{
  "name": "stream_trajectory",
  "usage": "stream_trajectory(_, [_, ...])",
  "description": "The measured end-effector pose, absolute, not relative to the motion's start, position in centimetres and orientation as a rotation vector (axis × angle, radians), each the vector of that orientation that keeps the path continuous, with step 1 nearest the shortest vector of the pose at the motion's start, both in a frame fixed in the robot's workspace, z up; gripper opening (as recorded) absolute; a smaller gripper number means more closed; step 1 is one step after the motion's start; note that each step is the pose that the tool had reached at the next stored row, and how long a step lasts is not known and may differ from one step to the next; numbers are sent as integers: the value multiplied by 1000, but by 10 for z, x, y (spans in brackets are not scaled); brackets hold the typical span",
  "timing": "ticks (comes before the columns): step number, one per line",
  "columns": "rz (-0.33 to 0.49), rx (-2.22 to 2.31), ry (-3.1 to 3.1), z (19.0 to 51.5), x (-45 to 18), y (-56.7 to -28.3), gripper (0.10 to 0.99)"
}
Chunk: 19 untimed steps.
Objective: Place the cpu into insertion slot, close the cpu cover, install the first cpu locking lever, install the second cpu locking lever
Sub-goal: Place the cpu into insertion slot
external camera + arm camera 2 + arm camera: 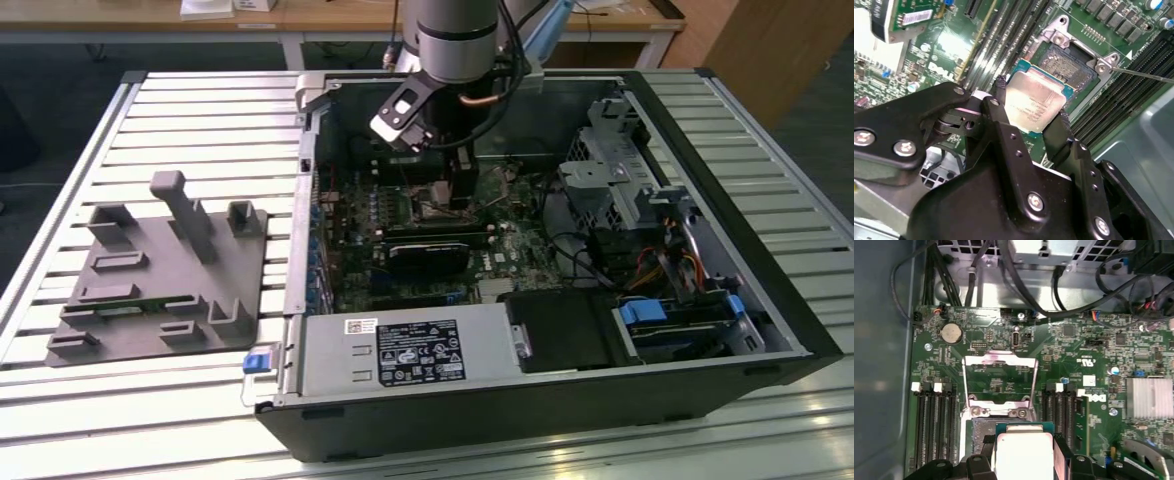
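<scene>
On the exterior view's left, a grey fixture plate [147, 270] lies on the slatted table [200, 110], well apart from the work. To its right stands the open computer case [787, 300]. The arm [454, 40] reaches down into it over the green motherboard [514, 235].

In the second wrist view the gripper [1031, 102] has its two black fingers [999, 90] closed partway, pinching opposite edges of the cpu [1041, 110]. The chip hangs partly over the insertion slot [1071, 60] and, as we judge it, is not seated. In the first wrist view the cpu cover [999, 360] stands raised beyond the slot, which leaves the opening free.

To do this step well, we would:
- keep the chip level;
- square its edges with the slot's silvery rim before lowering;
- bring it straight down without sliding, since the contacts below look delicate;
- stay clear of the raised cover and of the thin metal rod [1146, 75] beside the slot, which may be a locking lever.

Several things are hidden from us. The chip covers part of the slot's dark centre, so we cannot check the alignment there, and its underside is out of sight. We cannot make out any corner mark or notch well enough to confirm orientation. Nor can we tell whether the chip already touches the rim. In the exterior view the arm's wrist stands in front of the socket area.
</scene>
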<state>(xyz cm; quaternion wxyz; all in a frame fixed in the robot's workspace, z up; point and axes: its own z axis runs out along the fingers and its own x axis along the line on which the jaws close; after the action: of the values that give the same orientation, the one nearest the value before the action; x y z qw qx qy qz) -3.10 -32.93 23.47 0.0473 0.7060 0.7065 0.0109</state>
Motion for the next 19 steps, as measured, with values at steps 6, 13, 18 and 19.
stream_trajectory(6, [33,2153,2156,231,-31,-322,541])
stream_trajectory(13, [33,2153,2156,227,-35,-317,541])
stream_trajectory(18, [34,2153,2156,222,-36,-315,541])
stream_trajectory(19, [33,2153,2156,221,-36,-314,541])
